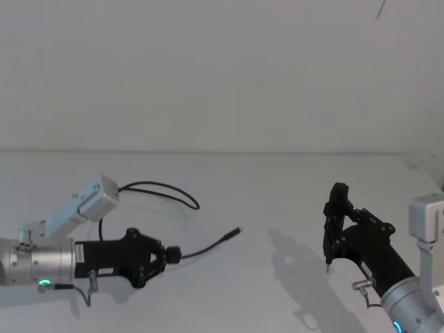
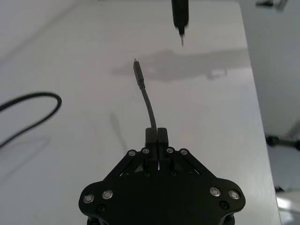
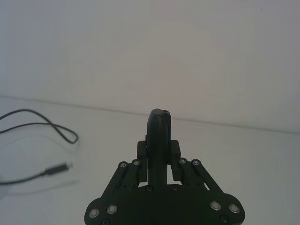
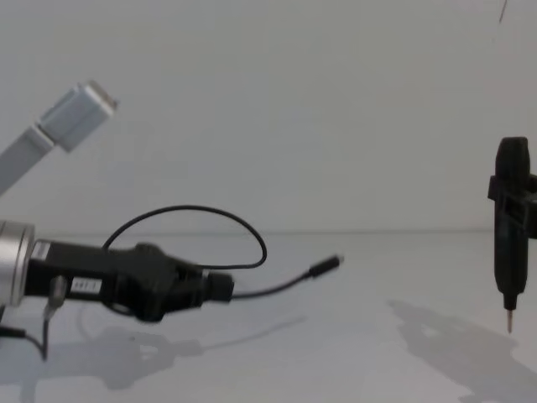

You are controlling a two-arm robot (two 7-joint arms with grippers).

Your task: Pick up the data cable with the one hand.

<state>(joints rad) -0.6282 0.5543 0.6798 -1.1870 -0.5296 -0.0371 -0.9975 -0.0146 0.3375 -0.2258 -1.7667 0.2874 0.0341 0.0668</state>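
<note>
Head view — left gripper [image 1: 170,254] tight on cable [image 1: 215,243]

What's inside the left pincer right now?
The data cable, clamped in the shut left pincer, plug end sticking out. The gripped stretch is hidden by the fingertips.

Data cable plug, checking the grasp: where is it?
Head view: the plug juts out mid-table, just ahead of the left gripper, which is shut on the data cable.
</note>
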